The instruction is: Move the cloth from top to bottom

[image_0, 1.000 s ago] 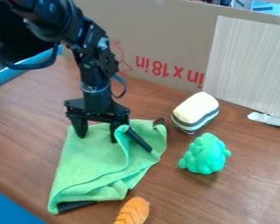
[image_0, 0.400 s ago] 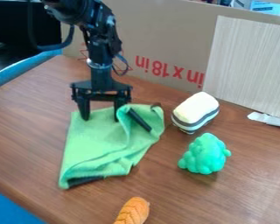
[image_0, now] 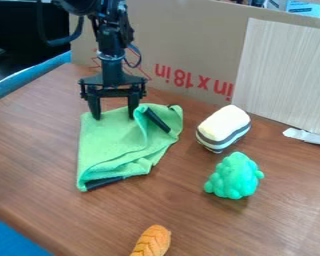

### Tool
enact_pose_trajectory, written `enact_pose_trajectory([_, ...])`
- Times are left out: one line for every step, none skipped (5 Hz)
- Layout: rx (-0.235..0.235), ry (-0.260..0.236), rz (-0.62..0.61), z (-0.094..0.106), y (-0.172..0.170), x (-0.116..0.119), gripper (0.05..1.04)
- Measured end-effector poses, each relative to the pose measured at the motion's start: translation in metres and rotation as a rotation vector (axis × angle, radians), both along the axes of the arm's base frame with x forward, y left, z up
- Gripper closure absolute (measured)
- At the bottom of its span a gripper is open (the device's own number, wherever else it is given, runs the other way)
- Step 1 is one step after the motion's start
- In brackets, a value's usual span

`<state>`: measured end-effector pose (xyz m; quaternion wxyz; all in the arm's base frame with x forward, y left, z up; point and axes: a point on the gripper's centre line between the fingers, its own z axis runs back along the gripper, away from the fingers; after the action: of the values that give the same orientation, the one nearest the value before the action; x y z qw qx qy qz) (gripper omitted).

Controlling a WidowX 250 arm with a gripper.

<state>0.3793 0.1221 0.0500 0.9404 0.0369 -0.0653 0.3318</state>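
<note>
Cloth [image_0: 112,145], drawn toward the back edge of the worktop [image_0: 256,225] beneath spread fingers [image_0: 95,107] that clench nothing; it lies left of centre, farther from the front edge; judged against the task, this shift appears backward.

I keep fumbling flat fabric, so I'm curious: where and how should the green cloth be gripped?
I'd pinch the cloth by its raised fold, coming from above and closing across it: that ridge seems to stand up, whereas the left part lies fairly flat.
</note>
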Motion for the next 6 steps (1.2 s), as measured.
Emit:
enact_pose_trajectory([-0.016,-0.007,0.033,0.0,0.008,0.005,0.084])
enact_pose_trajectory([-0.002,0.019,0.021,-0.012,0.009,-0.005,0.083])
enact_pose_trajectory([0.022,0.031,-0.034,-0.017,-0.003,-0.022,0.083])
enact_pose_trajectory([0.031,0.04,-0.096,-0.016,-0.016,-0.044,0.083])
enact_pose_trajectory([0.031,0.049,-0.141,-0.017,-0.026,-0.06,0.083])
enact_pose_trajectory([0.036,0.048,-0.165,-0.017,-0.031,-0.074,0.083])
